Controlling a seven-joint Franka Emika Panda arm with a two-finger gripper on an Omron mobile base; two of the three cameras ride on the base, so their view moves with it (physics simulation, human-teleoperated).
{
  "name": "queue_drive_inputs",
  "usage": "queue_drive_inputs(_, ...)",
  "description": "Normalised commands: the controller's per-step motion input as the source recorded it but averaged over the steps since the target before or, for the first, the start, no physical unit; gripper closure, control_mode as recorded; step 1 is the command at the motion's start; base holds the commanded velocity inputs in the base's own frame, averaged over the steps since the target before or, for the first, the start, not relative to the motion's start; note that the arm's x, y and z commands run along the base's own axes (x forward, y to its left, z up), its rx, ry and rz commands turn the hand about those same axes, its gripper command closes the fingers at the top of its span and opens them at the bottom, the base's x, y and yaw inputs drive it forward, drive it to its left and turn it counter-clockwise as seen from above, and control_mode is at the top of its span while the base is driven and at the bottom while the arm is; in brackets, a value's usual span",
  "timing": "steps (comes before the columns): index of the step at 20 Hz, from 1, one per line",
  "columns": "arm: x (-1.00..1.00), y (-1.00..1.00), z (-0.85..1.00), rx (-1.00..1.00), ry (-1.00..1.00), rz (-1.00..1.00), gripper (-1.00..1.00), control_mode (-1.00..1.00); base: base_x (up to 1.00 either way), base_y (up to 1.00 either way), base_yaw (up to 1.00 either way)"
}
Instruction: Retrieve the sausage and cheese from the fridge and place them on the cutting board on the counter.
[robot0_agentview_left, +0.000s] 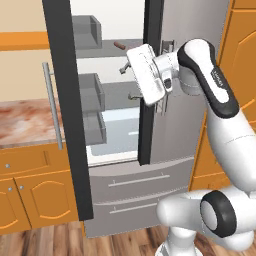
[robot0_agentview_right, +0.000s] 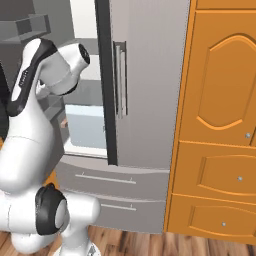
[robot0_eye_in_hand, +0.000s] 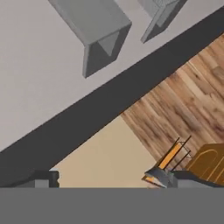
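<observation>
The fridge (robot0_agentview_left: 170, 135) stands with its left door (robot0_agentview_left: 65, 100) swung open and its right door (robot0_agentview_right: 150, 85) closed. On an upper shelf lies the sausage (robot0_agentview_left: 119, 45), small and reddish-brown. My gripper (robot0_agentview_left: 127, 81) hangs in the fridge opening, just below and slightly right of the sausage, open with nothing between its fingers. In the hand view the fingertips (robot0_eye_in_hand: 43, 177) stand far apart, facing the open door's inner side and its black edge. The counter (robot0_agentview_left: 25, 120) runs left of the fridge. The cheese is partly hidden behind my lower fingertip, and the cutting board is out of view.
Grey bins (robot0_agentview_left: 92, 100) line the inside of the open door, close to the left of my hand. Two steel drawers (robot0_agentview_left: 135, 185) sit under the fridge opening. Tall orange cabinets (robot0_agentview_right: 220, 115) stand to the fridge's right, over a wooden floor (robot0_eye_in_hand: 183, 109).
</observation>
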Motion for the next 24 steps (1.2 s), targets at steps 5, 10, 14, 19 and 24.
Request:
queue_drive_inputs(5, -0.53, -0.99, 0.00, -0.43, -0.17, 0.23, -1.00, -1.00, 0.00, 0.00, 0.00)
queue_drive_inputs(10, -0.26, -0.68, 0.00, -0.54, -0.18, 0.22, -1.00, -1.00, 0.00, 0.00, 0.00)
queue_drive_inputs(14, -0.05, -0.73, -0.02, -0.55, -0.24, 0.19, -1.00, -1.00, 0.00, 0.00, 0.00)
queue_drive_inputs(19, 0.00, -0.80, -0.14, -0.35, -0.26, 0.18, -1.00, -1.00, 0.00, 0.00, 0.00)
queue_drive_inputs(24, 0.24, -0.34, -0.35, -0.14, -0.24, 0.06, -1.00, -1.00, 0.00, 0.00, 0.00)
